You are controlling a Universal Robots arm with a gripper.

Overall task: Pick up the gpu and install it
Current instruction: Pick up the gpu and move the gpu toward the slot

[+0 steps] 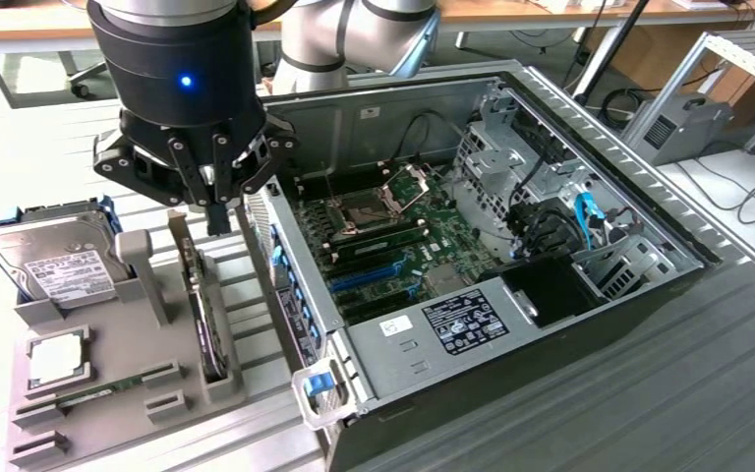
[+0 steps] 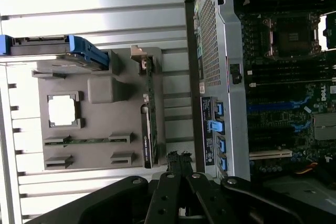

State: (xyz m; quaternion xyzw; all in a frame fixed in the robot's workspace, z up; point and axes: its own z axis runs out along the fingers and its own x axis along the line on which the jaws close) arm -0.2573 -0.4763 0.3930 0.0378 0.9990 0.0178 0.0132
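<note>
Room: wooden desks (image 1: pixel 574 12) with loose cables stand behind the work place; a grey box (image 1: pixel 682 126) sits at the exterior view's right.
Surface (image 1: pixel 712 383): grey metal with long parallel ribs, carrying all the things.
Computer case (image 1: pixel 351 113): lies on its side with the cover off, on the exterior view's right half; the motherboard (image 1: pixel 397 236) with blue slots and the labelled power supply (image 1: pixel 456 323) are visible inside.
Arm (image 1: pixel 181 59): black and silver, with a blue light, above the holder's edge beside the case.
Holder (image 1: pixel 122 413): a grey moulded block just beside the case, on the exterior view's left.
Hard drive (image 1: pixel 56 261): silver in a blue frame, leaning at the far end of the holder.
gpu (image 1: pixel 203 310): stands on its long edge in the holder slot nearest the case, not installed; the wrist view shows it too (image 2: pixel 148 124).
End effector (image 1: pixel 217 218): clenched, fingers together, grasping nothing, just above the far end of the gpu.
Processor chip (image 1: pixel 56 359): flat in a square pocket.
Memory strip (image 1: pixel 102 391): narrow, green, in its slot.
</note>
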